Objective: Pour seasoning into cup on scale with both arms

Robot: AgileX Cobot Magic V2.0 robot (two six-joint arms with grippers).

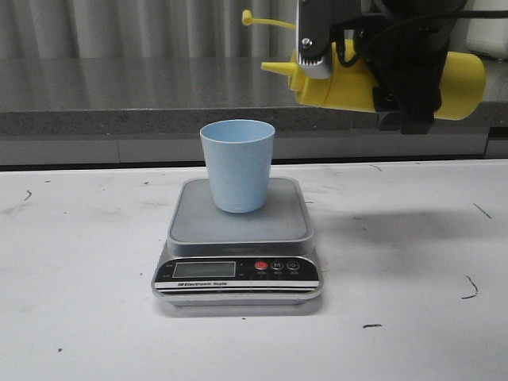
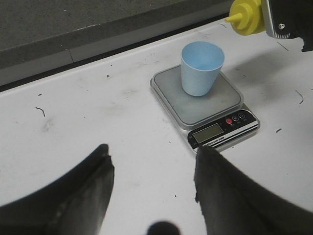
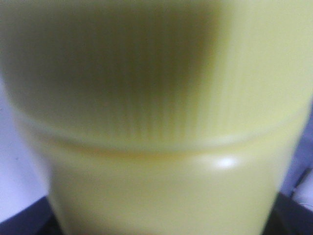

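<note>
Pouring set-up, bottle brought near the cup. The small pale blue tapered plastic cup [image 1: 237,165] stands upright near the middle of the grey platform of the flat silver digital kitchen scale [image 1: 238,238], which rests on the white tabletop [image 1: 79,302]; placing the cup there lets whatever is poured in register on the display facing the front camera. The tall yellow plastic squeeze bottle of seasoning [image 1: 381,79] is held in the air, laid almost horizontal, above and to the right of the cup, its pointed nozzle [image 1: 274,68] aimed toward the cup but not yet over the rim. The tethered cap [image 1: 248,17] hangs free on its thin strap, so the nozzle appears uncapped. The right tool [image 1: 397,87] is clamped around the bottle's body; in the right wrist view the yellow ribbed wall [image 3: 156,117] fills the frame, consistent with a close grip. The left tool [image 2: 154,181] hovers high over the tabletop, well apart from the scale, its fingers spread and holding nothing. Judged stage: the bottle needs to travel further left and tip nozzle-down before seasoning can fall inside the cup.
</note>
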